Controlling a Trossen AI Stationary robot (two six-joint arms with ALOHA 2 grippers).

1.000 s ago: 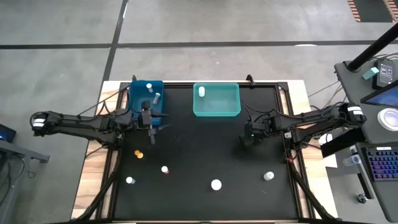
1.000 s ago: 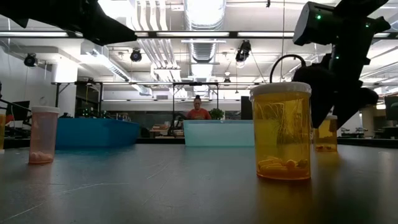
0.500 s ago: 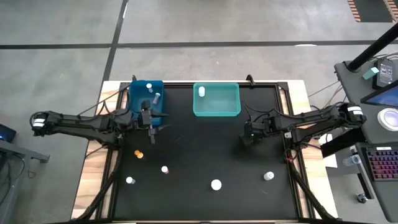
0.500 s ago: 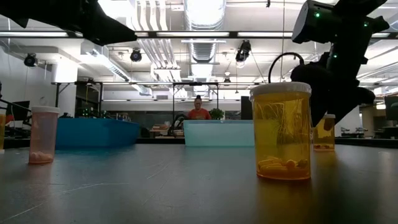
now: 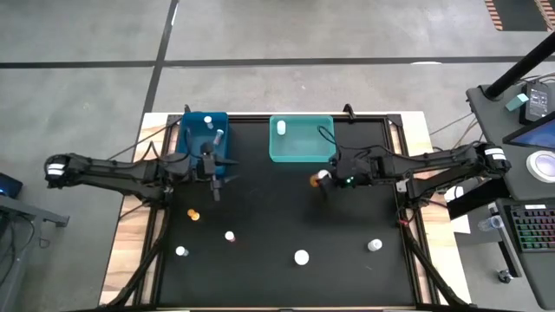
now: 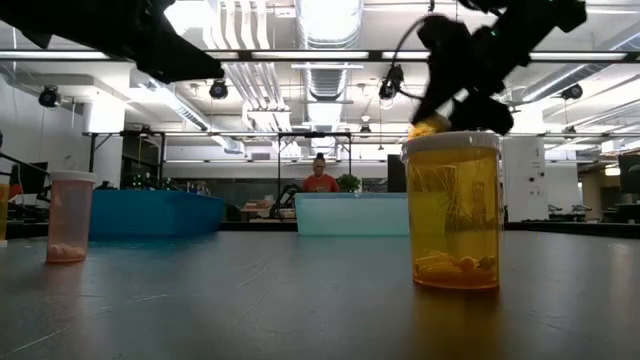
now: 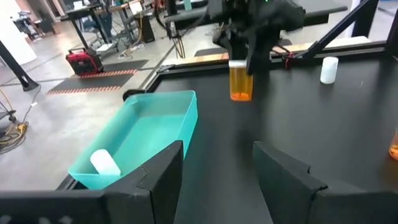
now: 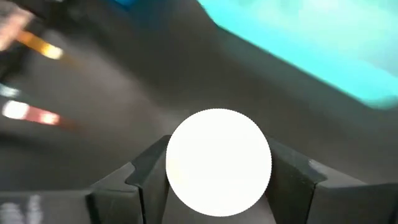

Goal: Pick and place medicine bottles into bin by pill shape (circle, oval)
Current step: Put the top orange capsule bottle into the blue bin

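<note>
from above, the right end effector (image 5: 323, 180) pinches an amber bottle (image 5: 320, 181) just below the teal bin (image 5: 301, 154). left wrist view: that bottle (image 7: 240, 79) hangs above the desk (image 7: 323, 124); the left end effector (image 7: 217, 163) is spread, empty. right wrist view: fingers (image 8: 149, 163) clamp its white cap (image 8: 218, 162).

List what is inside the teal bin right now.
One white bottle lies in a far corner of the teal bin; the left wrist view shows it too. The rest of the floor looks bare, though the near wall covers a strip of it there.
</note>
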